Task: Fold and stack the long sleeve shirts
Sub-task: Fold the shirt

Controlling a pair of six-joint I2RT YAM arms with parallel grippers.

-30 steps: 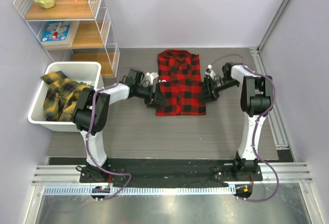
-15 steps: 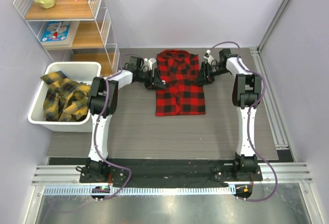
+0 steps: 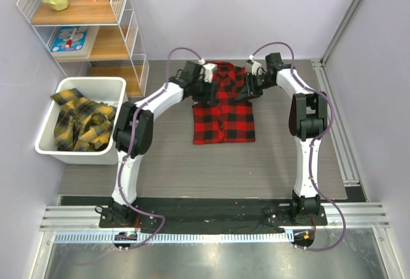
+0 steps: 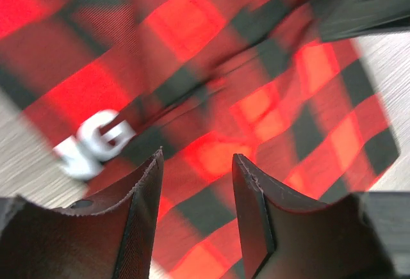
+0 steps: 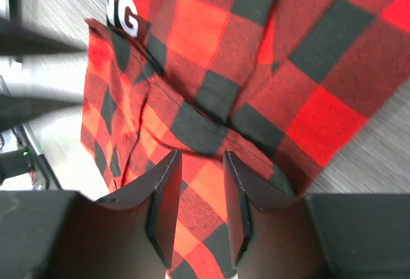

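Note:
The red-and-black checked shirt [image 3: 224, 111] lies folded into a narrow rectangle in the middle of the table, collar at the far end. My left gripper [image 3: 209, 85] hovers over its left side, about midway along its length, jaws open; the left wrist view shows the cloth [image 4: 256, 100] and white lettering [image 4: 96, 143] beneath the left gripper [image 4: 196, 171]. My right gripper [image 3: 247, 89] is over the right side, about midway along its length, open; its wrist view shows the shirt [image 5: 211, 55] under the right gripper [image 5: 202, 167]. Yellow-and-black checked shirts [image 3: 78, 122] lie bunched in a bin.
A white bin [image 3: 96, 86] stands at the left of the table. A wire shelf [image 3: 122, 32] with a mug, boxes and a book stands at the far left corner. A metal rail [image 3: 343, 144] runs along the right edge.
Both grippers have moved from the shirt's near half to about the middle of its length. The shirt looks slightly narrower at the top.

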